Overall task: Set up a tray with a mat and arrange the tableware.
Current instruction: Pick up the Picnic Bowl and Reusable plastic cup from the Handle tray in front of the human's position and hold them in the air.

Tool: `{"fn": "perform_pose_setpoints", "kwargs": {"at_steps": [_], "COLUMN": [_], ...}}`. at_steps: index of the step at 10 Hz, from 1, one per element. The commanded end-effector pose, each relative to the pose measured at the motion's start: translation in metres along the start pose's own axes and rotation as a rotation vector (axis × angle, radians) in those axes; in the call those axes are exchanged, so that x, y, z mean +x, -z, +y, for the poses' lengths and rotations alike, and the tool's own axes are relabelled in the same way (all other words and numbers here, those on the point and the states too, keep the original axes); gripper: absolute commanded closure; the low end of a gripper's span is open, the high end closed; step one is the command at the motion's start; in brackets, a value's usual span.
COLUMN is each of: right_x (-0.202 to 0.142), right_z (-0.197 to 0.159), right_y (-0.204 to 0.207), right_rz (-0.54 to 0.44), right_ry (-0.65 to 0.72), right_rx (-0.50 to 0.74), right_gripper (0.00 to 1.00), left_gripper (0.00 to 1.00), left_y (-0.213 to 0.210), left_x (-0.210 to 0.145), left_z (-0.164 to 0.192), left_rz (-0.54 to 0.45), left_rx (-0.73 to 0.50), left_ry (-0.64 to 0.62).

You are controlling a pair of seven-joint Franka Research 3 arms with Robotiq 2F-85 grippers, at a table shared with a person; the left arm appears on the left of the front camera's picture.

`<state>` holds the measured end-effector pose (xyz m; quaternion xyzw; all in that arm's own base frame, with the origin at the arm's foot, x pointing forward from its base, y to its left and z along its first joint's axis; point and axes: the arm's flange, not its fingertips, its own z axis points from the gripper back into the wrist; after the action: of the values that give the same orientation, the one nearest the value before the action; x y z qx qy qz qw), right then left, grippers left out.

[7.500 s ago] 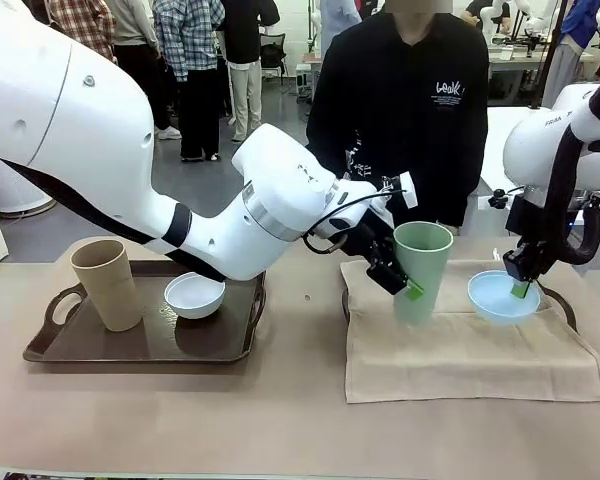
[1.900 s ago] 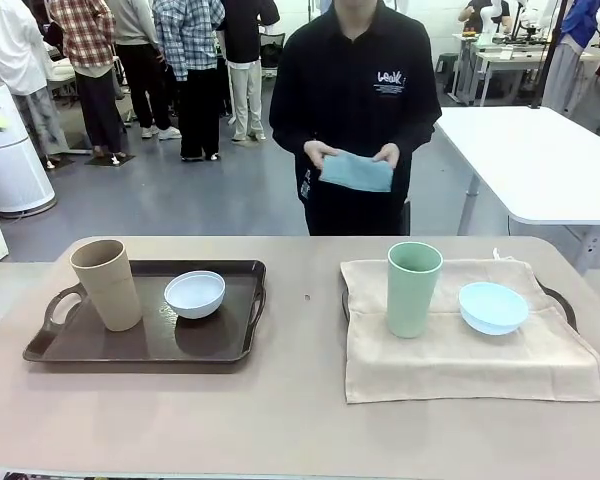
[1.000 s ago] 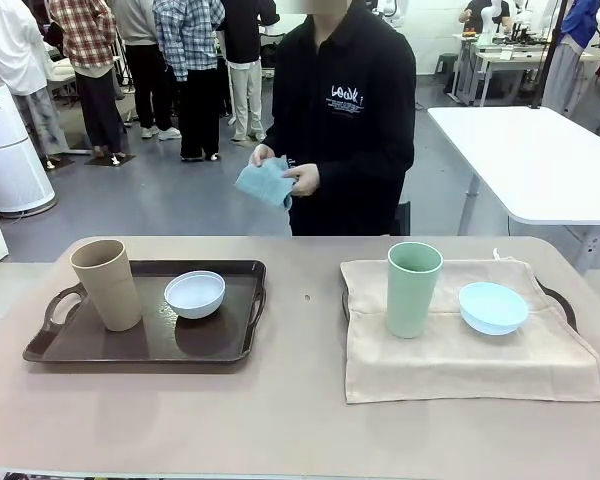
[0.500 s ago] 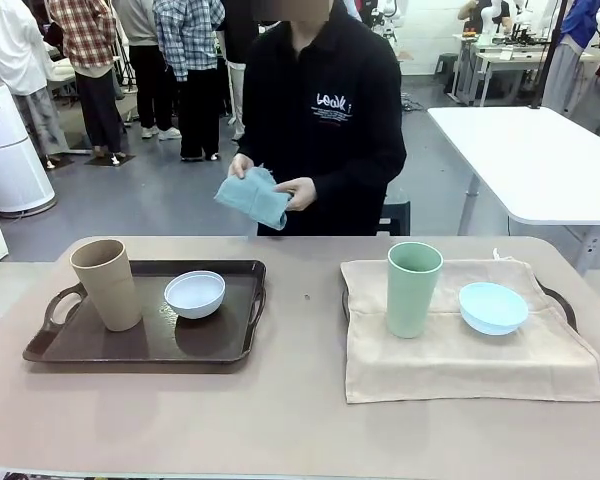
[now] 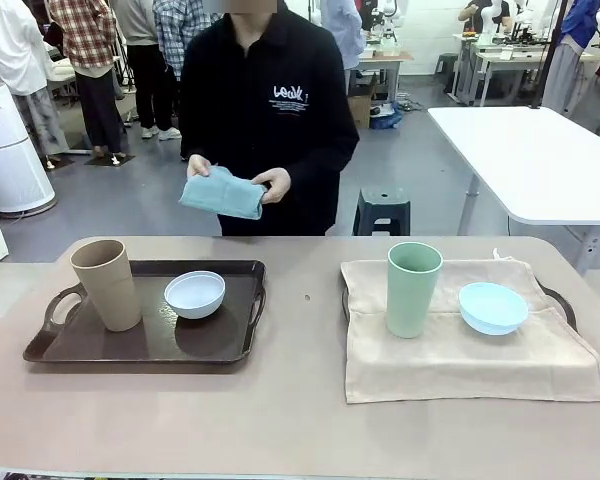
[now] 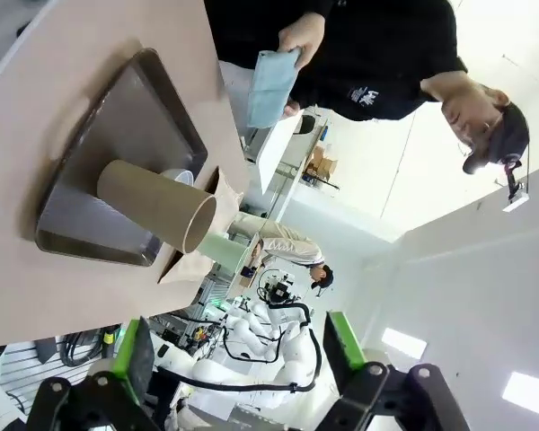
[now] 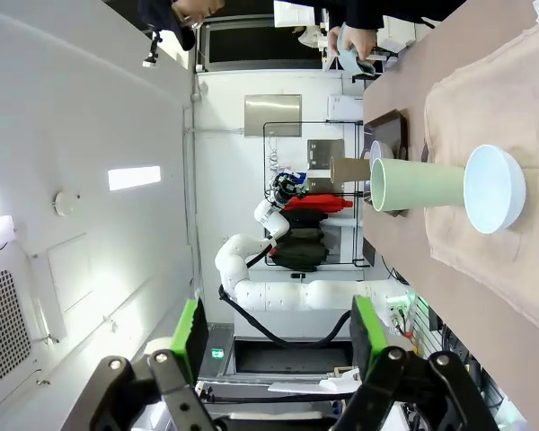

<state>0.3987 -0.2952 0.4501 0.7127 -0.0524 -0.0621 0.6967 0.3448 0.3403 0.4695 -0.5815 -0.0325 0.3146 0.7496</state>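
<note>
A dark brown tray [image 5: 140, 345] at the left carries the tan cup [image 5: 107, 284] and the white bowl [image 5: 195, 294]. At the right, a beige mat [image 5: 460, 355] covers a second tray whose handle [image 5: 562, 303] peeks out. On the mat stand the pale green cup [image 5: 413, 288] and the light blue bowl [image 5: 493, 307]. The person across the table holds a folded light blue cloth [image 5: 223, 192] in both hands, above the far edge. My left gripper [image 6: 238, 359] is open and empty, raised off the table. My right gripper [image 7: 278, 346] is also open and empty, away from the green cup [image 7: 418, 184] and blue bowl [image 7: 494, 189].
A bare strip of table [image 5: 300, 300] lies between the two trays, and the front of the table is free. Behind the person stand a stool [image 5: 380, 210], a white table [image 5: 540, 160] and several bystanders farther off.
The person has stepped toward picture left with the blue cloth, now behind the left tray. Both arms, earlier over the right tray, have drawn back from the table.
</note>
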Motion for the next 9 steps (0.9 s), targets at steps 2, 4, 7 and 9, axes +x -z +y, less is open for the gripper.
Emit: {"fn": "perform_pose_setpoints", "kwargs": {"at_steps": [2, 4, 7, 9], "right_x": [0.0000, 0.0000, 0.0000, 0.0000], "right_z": [-0.0005, -0.0005, -0.0005, -0.0005], "right_y": [0.0004, 0.0004, 0.0004, 0.0004], "right_rz": [0.001, 0.001, 0.001, 0.001], "right_ry": [0.007, 0.007, 0.007, 0.007], "right_rx": [-0.001, -0.001, -0.001, -0.001], "right_gripper": [0.16, 0.16, 0.16, 0.16], "left_gripper": [0.00, 0.00, 0.00, 0.00], "left_y": [-0.0001, -0.0001, -0.0001, -0.0001], "left_x": [-0.0046, -0.0046, -0.0046, -0.0046], "left_z": [-0.0025, -0.0025, -0.0025, -0.0025], "left_rz": [-0.006, -0.006, -0.006, -0.006], "left_rx": [-0.004, -0.004, -0.004, -0.004], "left_ry": [-0.004, -0.004, -0.004, -0.004]}}
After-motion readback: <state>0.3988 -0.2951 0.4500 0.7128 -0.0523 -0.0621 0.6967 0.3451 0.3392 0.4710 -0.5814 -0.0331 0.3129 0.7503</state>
